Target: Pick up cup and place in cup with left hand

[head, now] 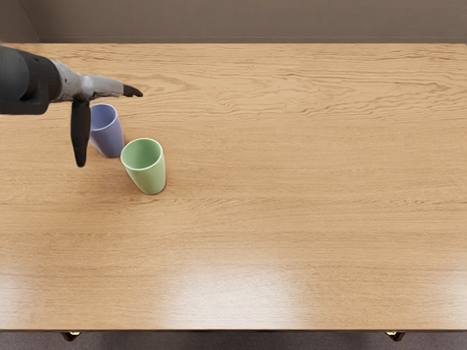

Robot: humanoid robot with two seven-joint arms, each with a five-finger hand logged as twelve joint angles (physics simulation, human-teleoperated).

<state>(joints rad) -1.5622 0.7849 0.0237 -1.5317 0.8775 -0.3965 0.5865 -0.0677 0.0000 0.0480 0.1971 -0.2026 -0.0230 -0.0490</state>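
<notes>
Fingers (132,91) of left hand (86,86), upper left of frame, spread from thumb (80,135). Blue cup (109,135) likely light, stiff, slippery; grip upper wall, clear of green cup (150,176).

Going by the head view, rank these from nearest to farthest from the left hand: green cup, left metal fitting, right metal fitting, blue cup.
From the left hand:
1. Blue cup, right beside it.
2. Green cup, past the blue one, toward the near edge.
3. Left metal fitting, below the near edge.
4. Right metal fitting, same edge, far right.
</notes>
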